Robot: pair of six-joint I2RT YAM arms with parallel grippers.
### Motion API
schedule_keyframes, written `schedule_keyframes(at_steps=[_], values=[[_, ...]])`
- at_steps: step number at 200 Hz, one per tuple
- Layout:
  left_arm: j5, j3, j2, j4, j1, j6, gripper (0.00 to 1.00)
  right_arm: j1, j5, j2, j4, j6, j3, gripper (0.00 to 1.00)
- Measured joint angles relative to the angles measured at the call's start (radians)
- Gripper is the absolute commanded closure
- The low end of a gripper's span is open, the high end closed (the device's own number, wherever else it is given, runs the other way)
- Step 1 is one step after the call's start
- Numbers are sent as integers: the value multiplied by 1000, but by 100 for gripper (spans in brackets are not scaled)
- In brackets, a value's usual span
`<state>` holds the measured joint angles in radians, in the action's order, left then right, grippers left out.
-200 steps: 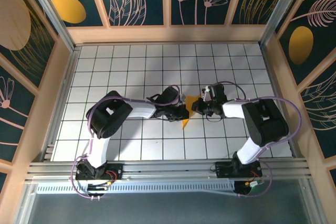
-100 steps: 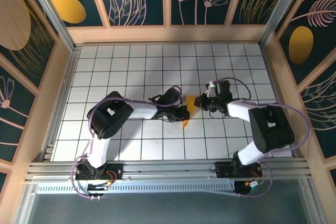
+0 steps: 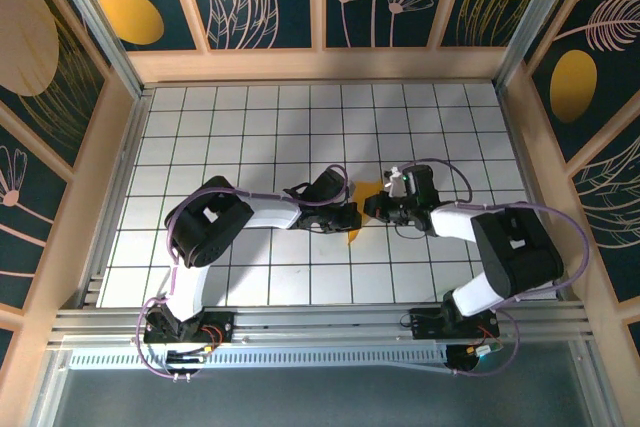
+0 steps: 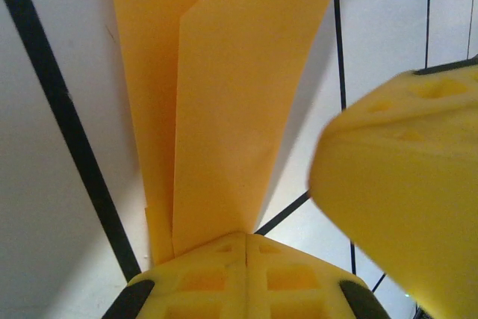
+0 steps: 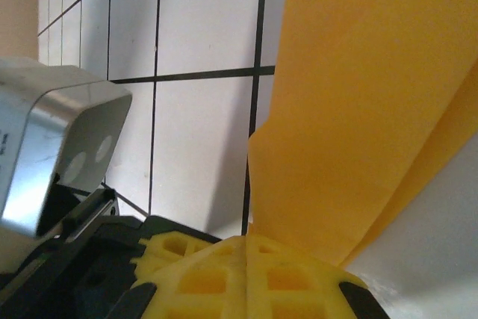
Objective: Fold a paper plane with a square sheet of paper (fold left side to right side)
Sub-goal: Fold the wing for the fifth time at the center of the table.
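The sheet of paper (image 3: 354,231) is yellow-orange and folded into a narrow pointed shape. It lies between the two grippers on the white gridded table (image 3: 250,127), with its point extending past both of them toward the arm bases.

Left gripper (image 3: 345,217):
- The jaws are fully closed, and the yellow pads meet along a single seam in the left wrist view (image 4: 246,248).
- The sheet (image 4: 231,110) starts at the fingertips and widens as it runs straight ahead of them.
- An upper layer overlaps a lower one, with a fold edge running lengthwise along the left side.
- The narrow end touches the fingertips. Whether it is pinched between the pads or pressed beneath them cannot be determined.
- A yellow finger (image 4: 403,184) of the right gripper stands to the right of the sheet, close to the lens and blurred.

Right gripper (image 3: 377,205):
- The jaws are fully closed, pad against pad, in the right wrist view (image 5: 245,248).
- The sheet (image 5: 358,125) meets the fingertips and spreads ahead of them and to the right.
- A second layer shows along its lower right edge and casts a shadow on the table.
- Whether the sheet is clamped or only touched cannot be determined.
- A grey box-shaped housing (image 5: 60,147) sits to the left of the fingertips.

The two grippers face each other across the sheet, close together.
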<state>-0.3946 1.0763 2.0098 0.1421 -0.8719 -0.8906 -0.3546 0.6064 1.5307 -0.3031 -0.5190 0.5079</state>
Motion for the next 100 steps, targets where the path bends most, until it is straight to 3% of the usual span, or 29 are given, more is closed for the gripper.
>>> schedule_keyframes(at_steps=[100], values=[[13, -2, -3, 0, -5, 0, 100, -14, -55, 109, -20, 24, 34, 100]])
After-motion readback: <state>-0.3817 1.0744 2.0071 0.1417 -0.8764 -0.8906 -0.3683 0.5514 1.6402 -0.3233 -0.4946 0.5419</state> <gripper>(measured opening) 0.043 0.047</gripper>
